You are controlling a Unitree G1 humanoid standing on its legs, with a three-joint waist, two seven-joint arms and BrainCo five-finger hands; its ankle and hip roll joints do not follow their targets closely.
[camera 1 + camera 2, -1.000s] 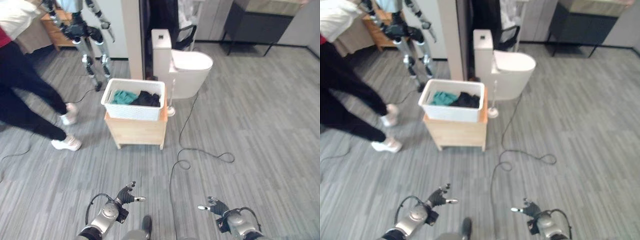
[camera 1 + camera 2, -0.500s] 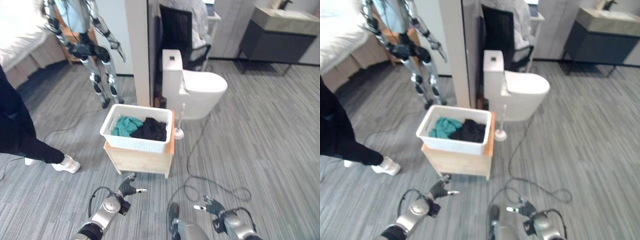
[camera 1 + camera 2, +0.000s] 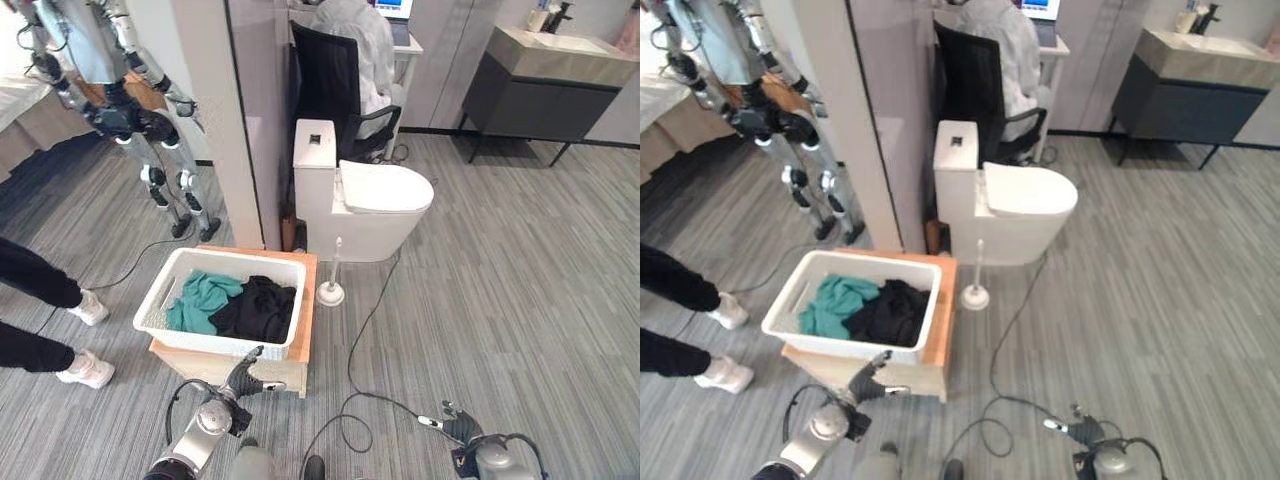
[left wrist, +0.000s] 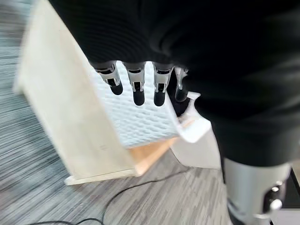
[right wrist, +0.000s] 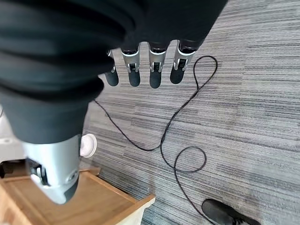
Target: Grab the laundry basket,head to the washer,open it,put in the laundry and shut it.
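- Left eye view, nearest first: left hand (image 3: 243, 378) at 7 o'clock, fingers relaxed and spread, empty, just short of the near right corner of the laundry basket (image 3: 190, 338).
- Right hand (image 3: 452, 420) at 5 o'clock over bare floor, fingers straight and loose, empty, well apart from the basket.
- Basket lies toward 11 o'clock from the left hand, toward 10 o'clock from the right; left is clearly nearer.
- It sits on a low wooden stand (image 3: 303, 300), long axis running roughly 9 to 3 o'clock, teal and black clothes (image 3: 235, 303) inside.
- Judgement: right hand must move to the right short rim for a two-handed lift.
- Beyond: toilet (image 3: 360, 205).
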